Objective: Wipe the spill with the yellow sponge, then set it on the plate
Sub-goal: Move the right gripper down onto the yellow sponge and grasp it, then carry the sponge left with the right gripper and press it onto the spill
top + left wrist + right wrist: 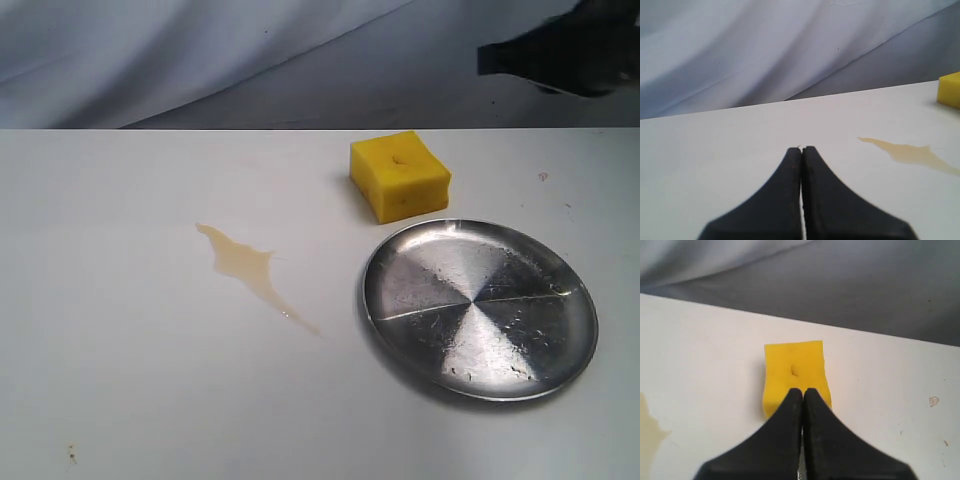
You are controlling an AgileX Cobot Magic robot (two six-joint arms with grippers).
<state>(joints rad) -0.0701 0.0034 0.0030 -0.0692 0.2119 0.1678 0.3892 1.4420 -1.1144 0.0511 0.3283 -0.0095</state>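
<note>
White tabletop (120, 380) fills the exterior view, with a grey cloth backdrop (150, 50) hanging in folds behind its far edge. At the far left, close to the front edge, a tiny brown speck (71, 455) marks the surface. Left of centre lies the spill (245, 265), a thin, pale yellowish-brown puddle. It is broadest at its far end and thins to a tail that points toward the plate (480, 308) but stops short of it.

Bare tabletop separates the puddle from the yellow sponge (400, 175), which sits farther back and to the right, flat on the table with a small dent in its top face. The sponge is just beside the plate's far rim; whether they touch cannot be told. The plate is round, shallow and silver, with a scratched, reflective surface. Right of the sponge are a few faint marks (543, 176). At the upper right a blurred dark arm (560, 50) hangs above the table's far side.

The left gripper (801, 149) has its black fingers pressed together, holding nothing, over bare table with the puddle near. The right gripper (802, 390) is likewise pressed together and empty. Its tips overlap the sponge's near end, just short of the dent; they are well above it, not touching.
</note>
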